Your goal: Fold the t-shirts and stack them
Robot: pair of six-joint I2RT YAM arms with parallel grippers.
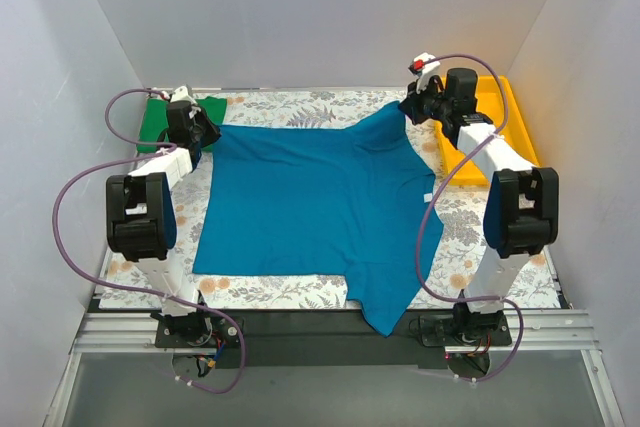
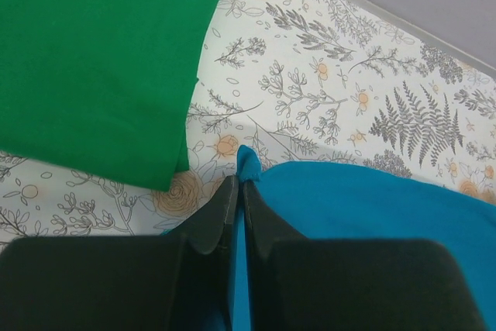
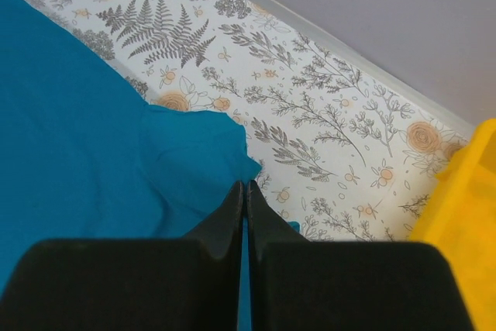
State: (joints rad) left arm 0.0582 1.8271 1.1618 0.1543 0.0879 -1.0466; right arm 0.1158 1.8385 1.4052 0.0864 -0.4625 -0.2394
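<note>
A teal-blue t-shirt (image 1: 310, 207) lies spread over the floral table cover, one part hanging past the near edge. My left gripper (image 1: 203, 133) is shut on its far left corner; in the left wrist view that teal-blue t-shirt (image 2: 372, 199) is pinched between the black fingers (image 2: 221, 215) of the left gripper (image 2: 239, 184). My right gripper (image 1: 412, 107) is shut on the far right corner, and in the right wrist view the teal-blue t-shirt (image 3: 93, 137) runs into the right gripper (image 3: 246, 186). A folded bright green t-shirt (image 1: 155, 122) (image 2: 93, 60) lies at the far left corner.
A yellow plastic tray (image 1: 500, 107) (image 3: 465, 222) stands at the far right, just right of my right gripper. White walls close in the table on three sides. The arm bases and purple cables sit along the near edge.
</note>
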